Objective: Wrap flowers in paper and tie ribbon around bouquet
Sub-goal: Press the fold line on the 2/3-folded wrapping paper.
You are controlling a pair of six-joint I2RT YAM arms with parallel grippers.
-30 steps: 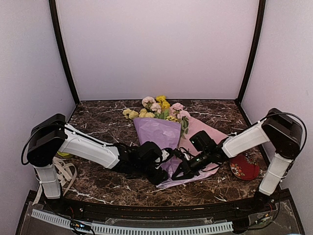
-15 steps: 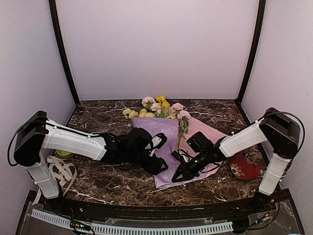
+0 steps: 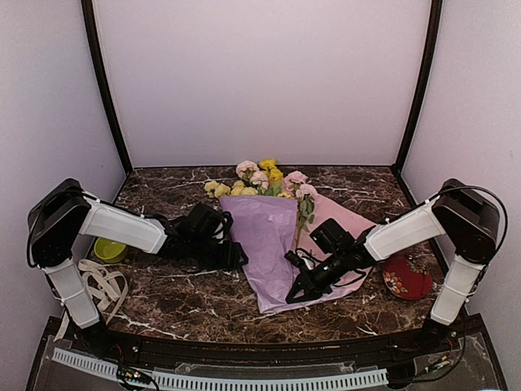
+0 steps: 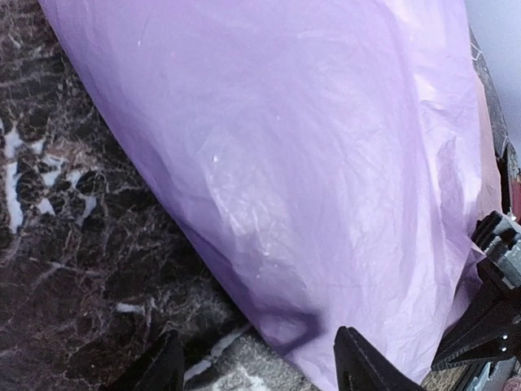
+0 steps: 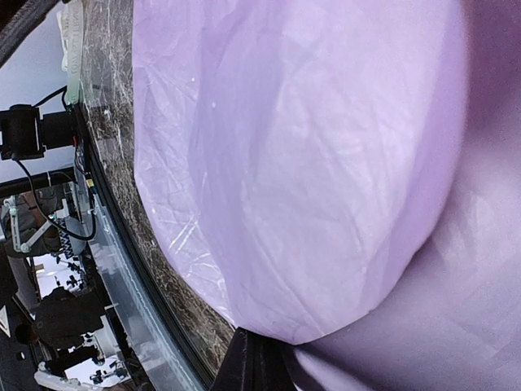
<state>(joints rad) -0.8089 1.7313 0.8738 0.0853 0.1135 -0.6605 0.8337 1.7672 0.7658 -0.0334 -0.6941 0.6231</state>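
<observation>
marble table (image 3: 163,303) | left arm (image 3: 122,228) low | left tool (image 4: 259,362) agape beside paper (image 3: 269,236) | right tool (image 3: 291,295) closed over paper

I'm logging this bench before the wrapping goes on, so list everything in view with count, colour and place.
thin lilac-purple paper sheet: one, lilac, table centre.
bunch of round-bloomed flowers: one, yellow and pink, paper's far end.
flat cream fabric ribbon: one, cream, near-left corner.
small round yellow-green object: one, left edge.
round red patterned object: one, right side.
dark veined marble table: one, brown-black, underneath.
left tool: one, black, open, paper's left edge.
right tool: one, black, shut, paper's near edge.
</observation>
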